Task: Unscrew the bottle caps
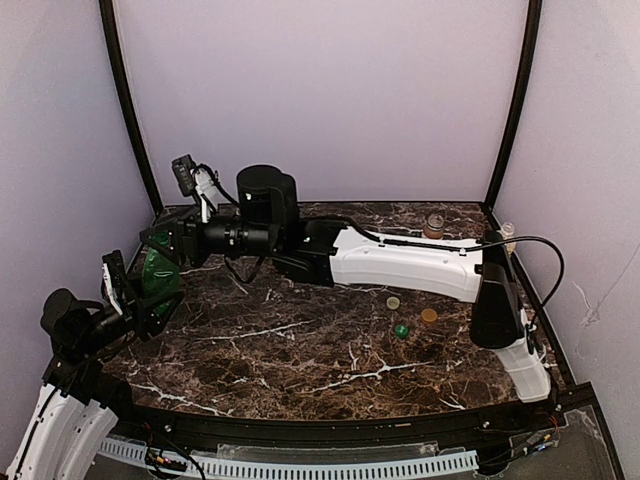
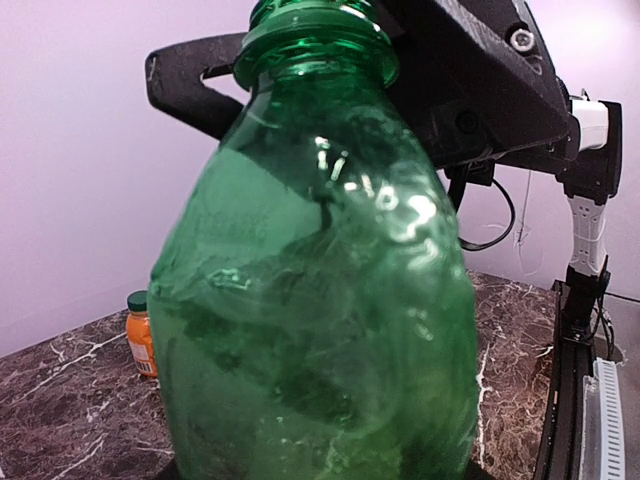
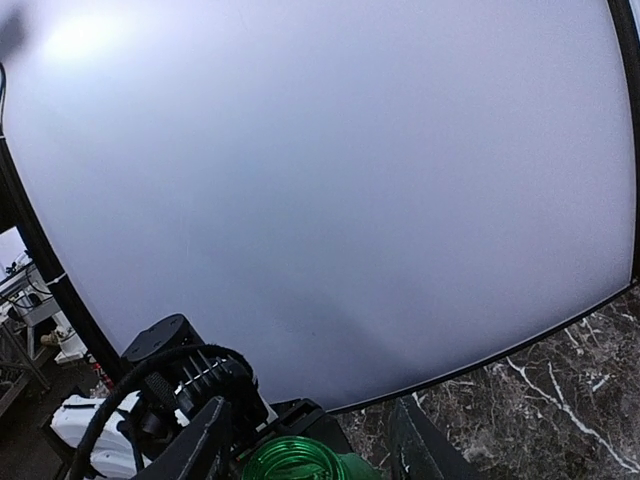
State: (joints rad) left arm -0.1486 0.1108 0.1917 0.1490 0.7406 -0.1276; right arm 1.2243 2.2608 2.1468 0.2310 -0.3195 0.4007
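The left hand [image 1: 145, 290] pinches the body of the green bottle [image 2: 320, 300], whose long axis runs neck-first toward the right hand [image 3: 305, 445]. That hand straddles the bottle's top from the far side. I cannot tell whether it is pressed onto the top yet.

Green bottle [image 2: 320, 300] showing translucent green, white glints. Orange bottle [image 2: 141, 340] wearing green top [image 2: 137, 300]. Table [image 1: 300, 350] showing dark brown marble, white veins running across. Loose yellow cap [image 1: 393, 302], green cap [image 1: 401, 330], orange cap [image 1: 429, 315] lying there. Walls [image 1: 320, 100] glowing pale lilac.
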